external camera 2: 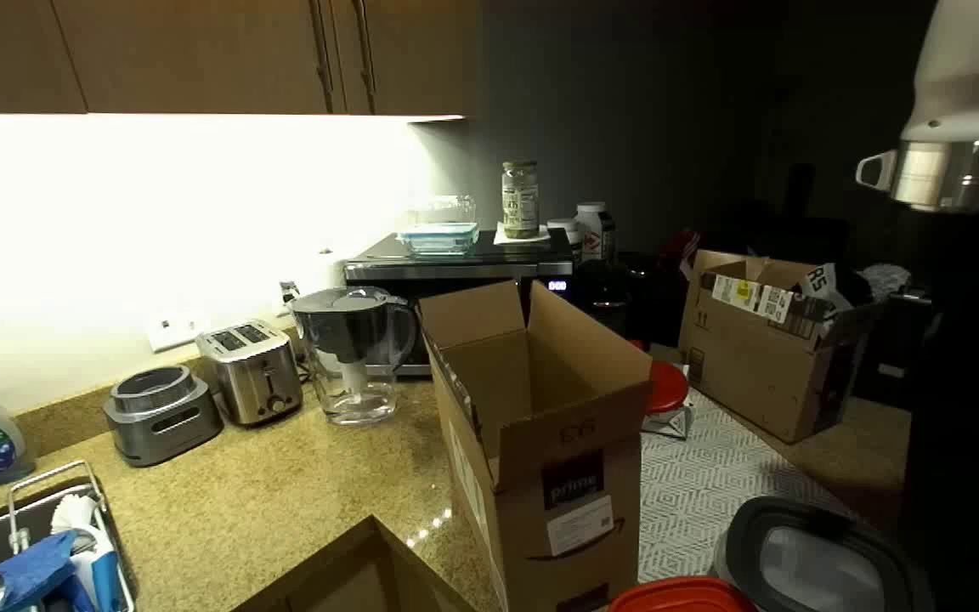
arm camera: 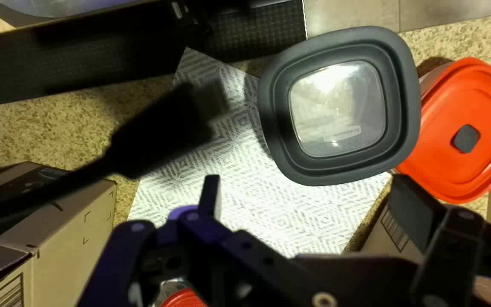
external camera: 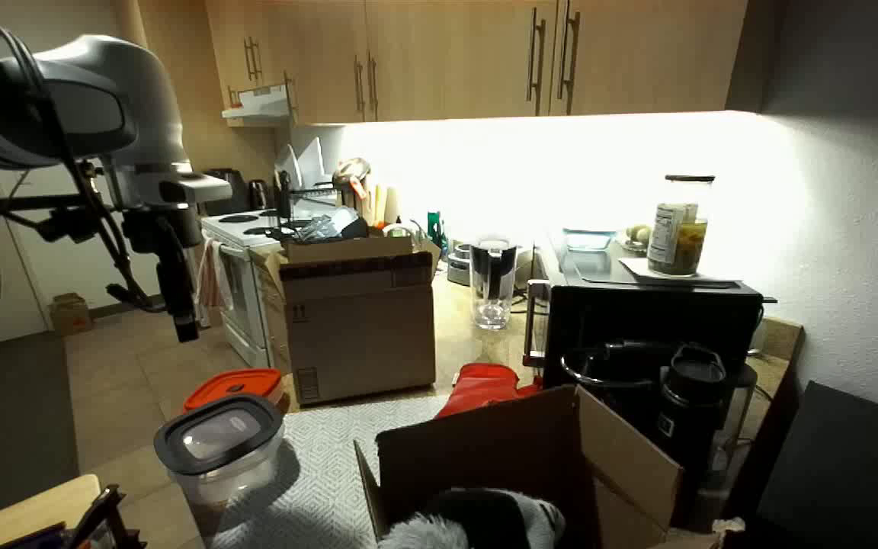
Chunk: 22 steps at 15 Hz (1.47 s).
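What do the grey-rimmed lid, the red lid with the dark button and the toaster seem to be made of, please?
Grey-rimmed lid: probably plastic; the rim looks matt and moulded, the clear middle is glossy and could be plastic or glass.
Red lid: probably plastic, smooth and evenly coloured, with moulded ridges.
Toaster: apparently metal, perhaps brushed steel, judging by its silvery, reflective front.

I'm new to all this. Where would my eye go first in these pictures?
Probably to the bulky robot arm at the upper left of an exterior view. In the wrist view, its gripper stands open along the bottom, while a bright red-lidded container shows at the right, beside a gray-lidded container. An open cardboard box marked "prime" stands out near the middle of an exterior view.
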{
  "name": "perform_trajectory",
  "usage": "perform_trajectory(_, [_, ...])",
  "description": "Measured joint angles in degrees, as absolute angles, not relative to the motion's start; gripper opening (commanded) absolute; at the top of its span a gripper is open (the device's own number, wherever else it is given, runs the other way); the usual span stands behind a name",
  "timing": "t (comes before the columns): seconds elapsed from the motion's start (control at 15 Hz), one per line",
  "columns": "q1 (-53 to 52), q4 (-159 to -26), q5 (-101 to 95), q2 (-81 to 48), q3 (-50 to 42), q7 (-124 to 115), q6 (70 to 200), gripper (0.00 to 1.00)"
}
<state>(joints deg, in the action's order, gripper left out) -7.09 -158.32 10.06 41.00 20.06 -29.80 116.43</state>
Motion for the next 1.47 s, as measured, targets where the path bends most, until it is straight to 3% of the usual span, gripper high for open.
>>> perform_trajectory(1.07, [-7.01,-158.32,10.02,40.98,19.96,-29.80,116.42,1.00])
perform_trajectory(1.47, [-1.73,-158.17,9.02,38.55,18.47,-31.73,118.17,1.00])
